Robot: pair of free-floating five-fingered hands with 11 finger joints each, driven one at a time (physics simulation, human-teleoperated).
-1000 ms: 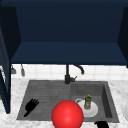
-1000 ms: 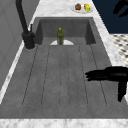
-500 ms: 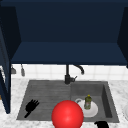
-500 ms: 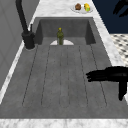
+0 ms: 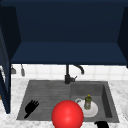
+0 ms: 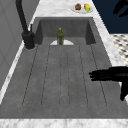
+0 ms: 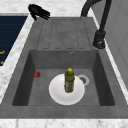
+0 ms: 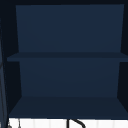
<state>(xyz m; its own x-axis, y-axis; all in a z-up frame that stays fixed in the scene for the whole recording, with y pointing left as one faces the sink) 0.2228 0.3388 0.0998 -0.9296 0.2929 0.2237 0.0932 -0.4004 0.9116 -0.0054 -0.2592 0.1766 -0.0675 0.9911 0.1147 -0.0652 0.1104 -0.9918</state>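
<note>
Hands, two, black, matte. Right hand (image 5: pixel 101 124) at front rim of sink, low in front view, mostly cut off by frame edge; finger state not readable. Red ball (image 5: pixel 67 115) closest to camera in front view, smooth sphere, unmarked, overlapping front rim of basin; height over basin not readable. Left hand (image 5: pixel 31 107) over ribbed drainboard (image 6: pixel 65 75), fingers straight and spread, holding nothing; same hand at right edge in left side view (image 6: pixel 110 74), at far left corner in right side view (image 7: pixel 38 11). Contact with drainboard not readable. Drainboard grey, grainy, with parallel grooves. One basin (image 7: pixel 37 65) to the right of it, same grey stone-like finish, round drain. In basin: one white round plate (image 7: pixel 56 92), one olive-green bottle (image 7: pixel 69 81) with yellow cap standing upright on it; label text not legible. One small red object (image 7: pixel 37 74) on basin floor left of plate, shape unclear. One black curved faucet (image 5: pixel 68 75) behind sink. Marble-look counter; one plate of fruit (image 6: pixel 82 7) at far end, two pieces. Dark blue open wall cabinet (image 8: pixel 67 75) above, one shelf board.
</note>
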